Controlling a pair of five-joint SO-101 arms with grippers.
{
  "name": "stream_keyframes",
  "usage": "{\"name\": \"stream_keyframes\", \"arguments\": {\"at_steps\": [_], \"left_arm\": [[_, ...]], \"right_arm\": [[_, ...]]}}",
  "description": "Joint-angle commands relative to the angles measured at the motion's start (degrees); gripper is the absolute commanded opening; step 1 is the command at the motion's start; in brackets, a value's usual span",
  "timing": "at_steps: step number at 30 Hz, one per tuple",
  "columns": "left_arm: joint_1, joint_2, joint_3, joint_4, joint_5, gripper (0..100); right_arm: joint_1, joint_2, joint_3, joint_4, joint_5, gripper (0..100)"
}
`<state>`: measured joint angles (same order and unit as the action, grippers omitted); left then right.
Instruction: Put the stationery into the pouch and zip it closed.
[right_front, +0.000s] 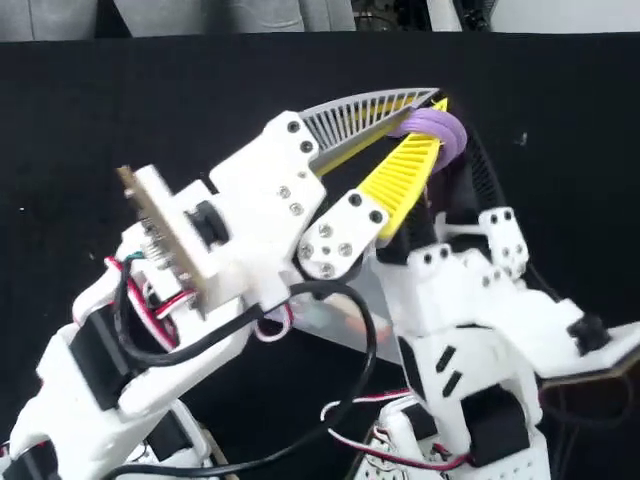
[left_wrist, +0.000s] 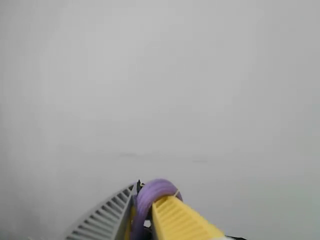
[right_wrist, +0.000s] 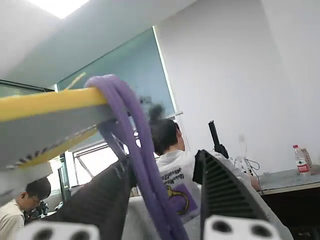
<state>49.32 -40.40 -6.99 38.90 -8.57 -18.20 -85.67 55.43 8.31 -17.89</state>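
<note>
Loop (right_front: 441, 135) of purple cord hangs high above the black bench (right_front: 150, 90). Left end effector (right_front: 432, 104), with one grey finger and one yellow, has its tips closed together on the loop, which wraps round the yellow tip. Right end effector (right_wrist: 165, 160), with black fingers, sits just beside the loop with its fingers spread wide; the cord runs between them and neither finger visibly presses it. Below the loop, under both raised arms, a clear glossy sheet (right_front: 335, 318) shows; whether it is the pouch cannot be told.
</note>
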Motion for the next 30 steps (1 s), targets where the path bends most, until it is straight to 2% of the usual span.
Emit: {"name": "stream_keyframes", "arguments": {"at_steps": [1, 7, 13, 22, 27, 30], "left_arm": [[1.45, -2.81, -0.40, 0.18, -0.35, 3], [0.92, -2.99, -0.75, 4.75, -0.44, 3], [0.84, -2.99, -0.84, 4.40, -4.75, 3], [-2.59, -2.99, -0.66, 4.40, -5.10, 3], [-2.51, -3.08, -0.84, 6.07, -4.92, 3], [-2.24, -2.64, -3.91, 9.23, -0.88, 7]], "right_arm": [[4.31, 6.11, -5.41, -1.05, 0.26, 18.4], [9.93, 7.60, -7.52, -0.97, 0.09, 16.8], [11.78, 2.77, -6.99, -0.88, 0.26, 1.2], [11.78, -7.16, -3.38, -1.14, 1.14, 2.0], [11.69, -5.14, -3.74, -2.02, 6.51, 1.1], [11.69, -1.45, -3.65, -4.84, 6.77, 1.1]]}}
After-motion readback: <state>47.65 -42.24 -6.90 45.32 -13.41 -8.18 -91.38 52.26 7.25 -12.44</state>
